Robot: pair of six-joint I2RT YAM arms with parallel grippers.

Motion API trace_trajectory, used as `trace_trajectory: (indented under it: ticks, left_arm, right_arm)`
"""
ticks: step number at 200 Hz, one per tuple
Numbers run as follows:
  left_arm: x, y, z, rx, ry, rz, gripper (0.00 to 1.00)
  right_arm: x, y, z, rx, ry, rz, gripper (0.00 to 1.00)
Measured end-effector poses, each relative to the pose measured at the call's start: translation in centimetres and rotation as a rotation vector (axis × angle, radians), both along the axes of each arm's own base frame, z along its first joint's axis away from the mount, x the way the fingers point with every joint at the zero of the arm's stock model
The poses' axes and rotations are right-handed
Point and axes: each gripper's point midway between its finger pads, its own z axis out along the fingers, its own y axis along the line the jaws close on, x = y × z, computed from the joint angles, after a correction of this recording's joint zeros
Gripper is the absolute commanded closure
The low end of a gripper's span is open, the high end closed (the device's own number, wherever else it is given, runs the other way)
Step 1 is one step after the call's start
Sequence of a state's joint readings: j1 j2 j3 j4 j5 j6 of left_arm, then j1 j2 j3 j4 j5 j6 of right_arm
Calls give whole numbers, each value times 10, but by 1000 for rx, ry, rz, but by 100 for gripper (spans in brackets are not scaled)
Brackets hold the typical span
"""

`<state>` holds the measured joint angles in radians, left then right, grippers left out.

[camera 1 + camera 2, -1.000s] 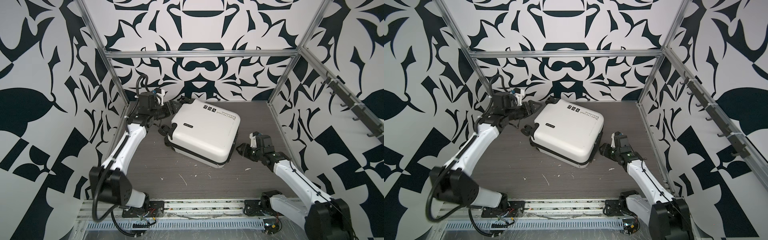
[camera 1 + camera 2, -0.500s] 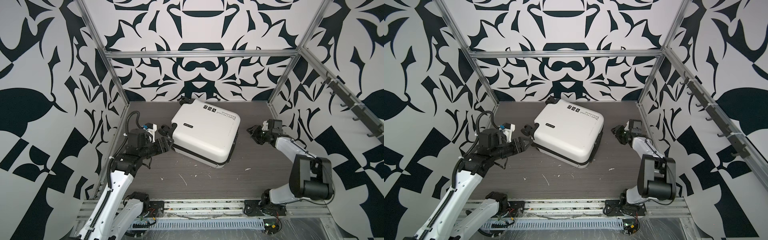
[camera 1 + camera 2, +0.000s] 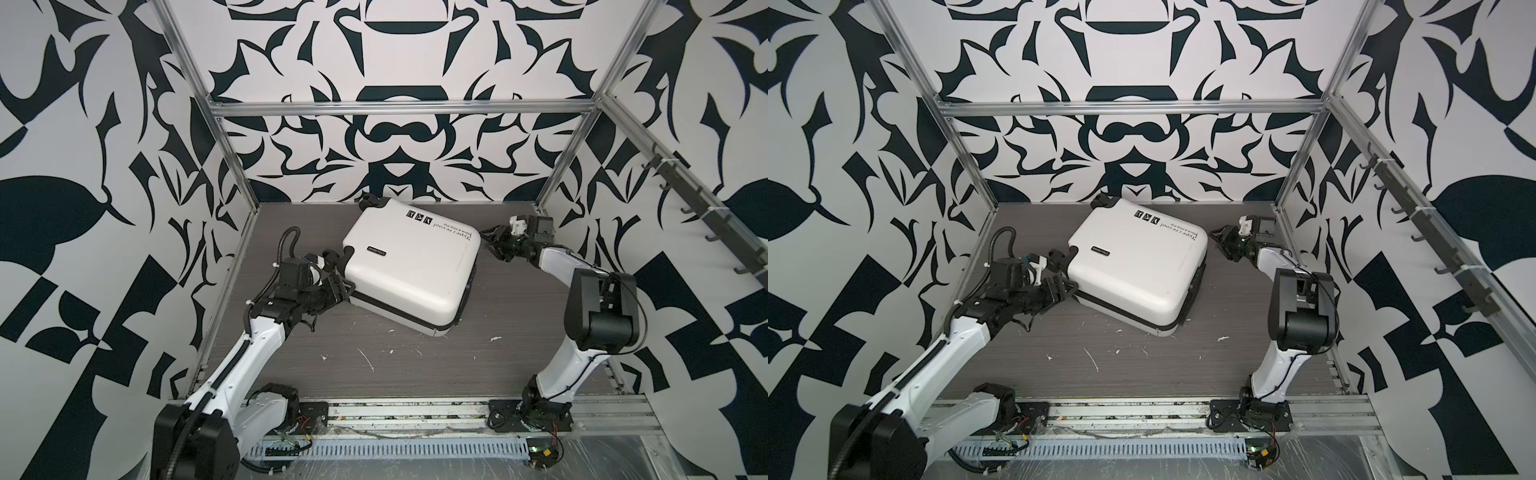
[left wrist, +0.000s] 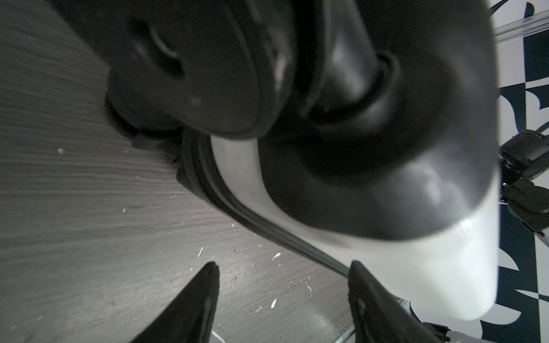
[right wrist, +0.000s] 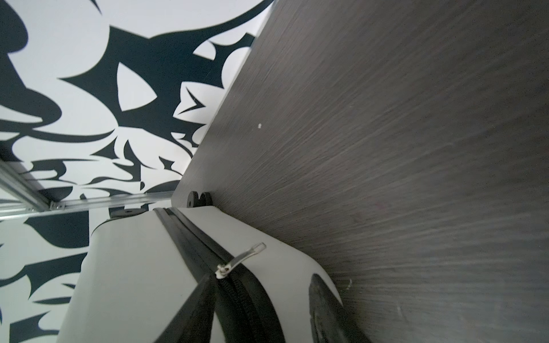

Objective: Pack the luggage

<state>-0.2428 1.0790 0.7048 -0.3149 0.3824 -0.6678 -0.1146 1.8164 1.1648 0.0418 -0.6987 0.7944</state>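
Centre of the grey wood-grain bench (image 3: pixel 374 374): lying flat, smooth rounded white hard-shell luggage (image 3: pixel 411 270) with matte black wheels (image 4: pixel 190 74). Sitting just beside its wheeled corner, left end effector (image 3: pixel 347 286), jaws spread wide. Straddling the black zip band (image 5: pixel 190 234) at the opposite corner, right end effector (image 3: pixel 494 245), jaws parted, gripping nothing.

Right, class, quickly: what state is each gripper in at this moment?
Left gripper: open, empty, by a wheel of the white suitcase.
Right gripper: open, empty, straddling the suitcase's zipper near its pull.
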Motion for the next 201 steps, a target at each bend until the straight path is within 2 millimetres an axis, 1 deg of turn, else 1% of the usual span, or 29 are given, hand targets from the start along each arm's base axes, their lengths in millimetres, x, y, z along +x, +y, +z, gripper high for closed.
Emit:
trace_trajectory:
  ticks: [16,32,58,72,100,127,145,159,186,201]
  left_arm:
    - [4,-1,-8,7,27,-3,29]
    - [9,-2,-13,16,48,-3,29]
    - [25,-5,-19,33,70,-7,29]
    - [38,-7,-22,45,83,-11,29]
    - [65,-12,-28,61,95,-10,29]
    - [91,-19,-24,70,69,-14,29]
    - [105,-32,-22,75,52,-34,29]
    - [114,-45,-20,77,36,-58,29]
    - [119,-73,-17,76,6,-113,29]
    - [117,-83,-14,69,-11,-136,29]
  right_arm:
    - [2,17,-4,-6,-13,62,49]
    - [3,21,-8,-11,-19,85,49]
    - [0,23,-9,-20,-39,103,50]
    - [-5,23,-10,-27,-49,105,51]
    - [-26,22,-11,-43,-53,104,51]
    - [-46,13,-10,-52,-54,83,51]
    - [-58,4,-9,-60,-52,64,51]
    - [-65,-5,-8,-69,-47,46,51]
    - [-76,-23,-5,-112,-31,5,48]
    - [-83,-32,-5,-149,-10,-18,48]
